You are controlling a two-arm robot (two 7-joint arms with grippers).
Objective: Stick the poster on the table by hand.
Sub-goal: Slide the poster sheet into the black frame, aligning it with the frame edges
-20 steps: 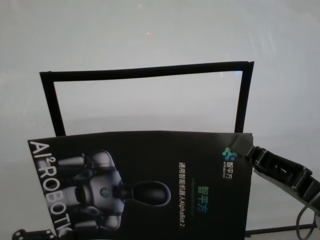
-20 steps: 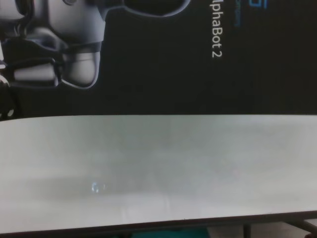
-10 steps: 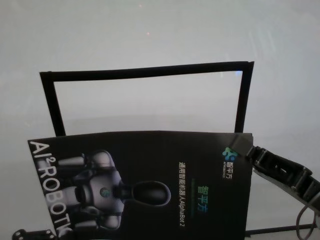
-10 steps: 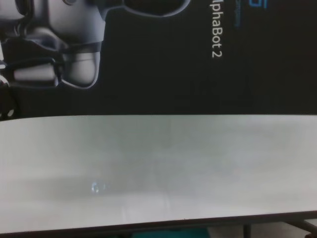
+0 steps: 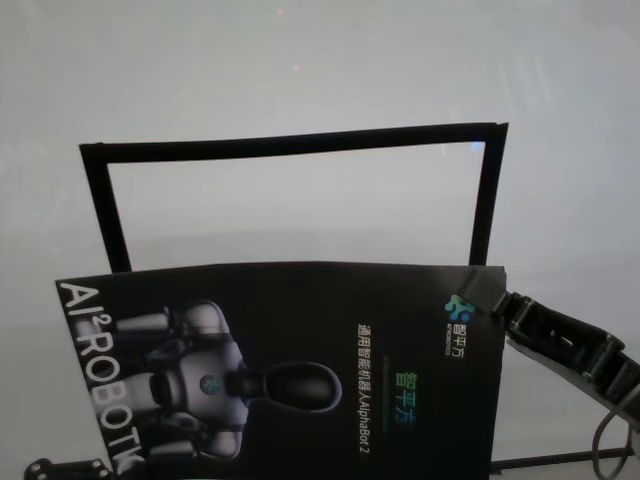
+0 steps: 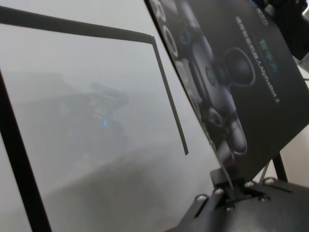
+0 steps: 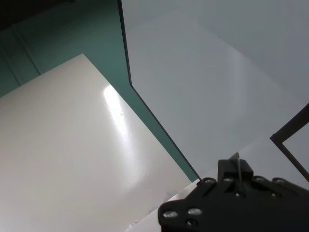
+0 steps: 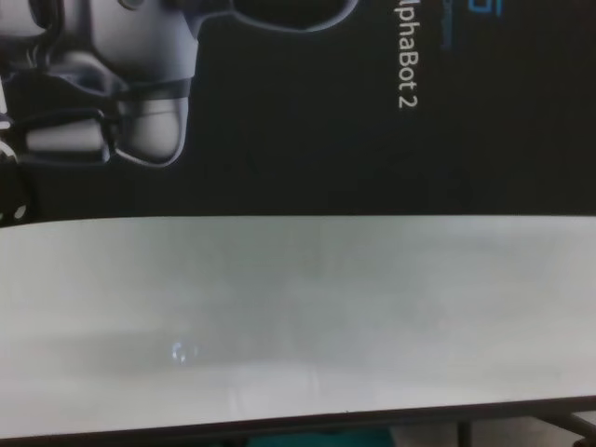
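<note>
glossy black poster (image 5: 300, 370), apparently tilted, robot print.

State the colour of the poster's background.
Black, clearest in the head view: poster.

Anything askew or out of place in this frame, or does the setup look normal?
The poster sits off the black tape outline on the table: it covers only the outline's near part and is rotated, its left edge slanting. The left gripper and right gripper pinch opposite edges.

No visible change since earlier.
</note>
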